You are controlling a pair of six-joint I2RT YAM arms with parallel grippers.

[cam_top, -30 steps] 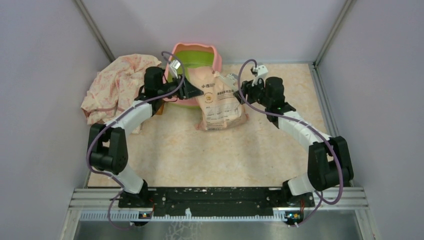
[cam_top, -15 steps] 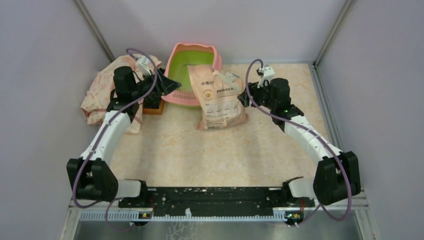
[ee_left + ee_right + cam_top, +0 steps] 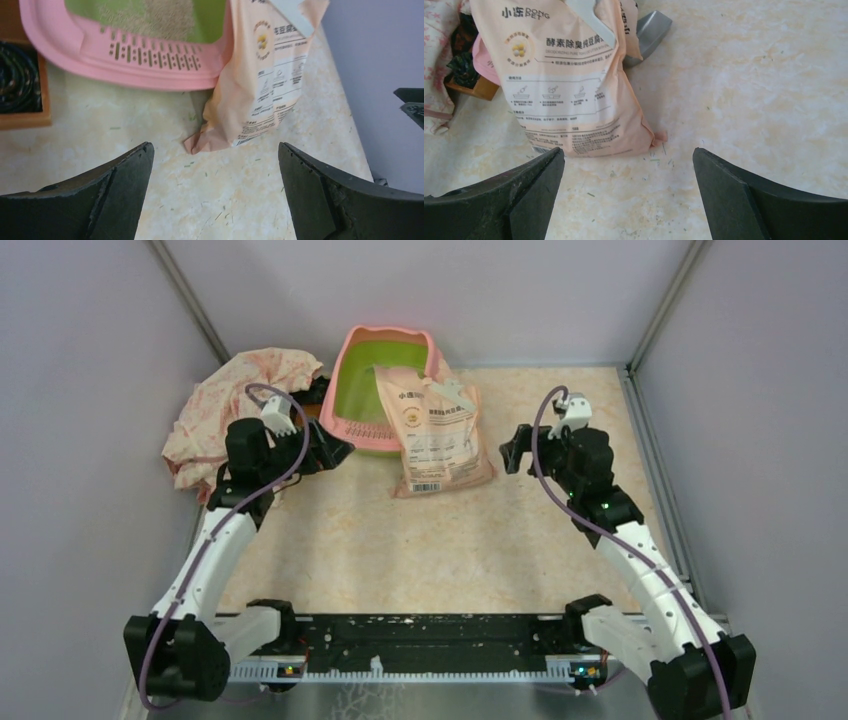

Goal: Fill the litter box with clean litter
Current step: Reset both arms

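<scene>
The litter box (image 3: 352,346), pink-rimmed and lime-green inside, stands at the back of the table. Pale tan clean litter (image 3: 162,12) lies in it behind the slotted pink rim (image 3: 150,55). The peach bag (image 3: 435,430) leans with its top over the box's right side, its bottom on the table. My left gripper (image 3: 335,452) hovers open to the left of the bag, near the box's front corner. My right gripper (image 3: 512,450) hangs open to the right of the bag. Both wrist views show the bag (image 3: 265,75) (image 3: 569,85) ahead of empty jaws, with bare tabletop between the fingers.
A floral cloth (image 3: 235,400) is heaped at the back left. A wooden tray with a dark coil (image 3: 20,85) sits beside the box's left front. A grey scoop (image 3: 651,30) pokes out behind the bag. Lilac walls enclose the table on three sides.
Both arms have drawn back from the bag and box towards the near side and outwards. Both grippers have opened wide, leaving the bag leaning on the box.
</scene>
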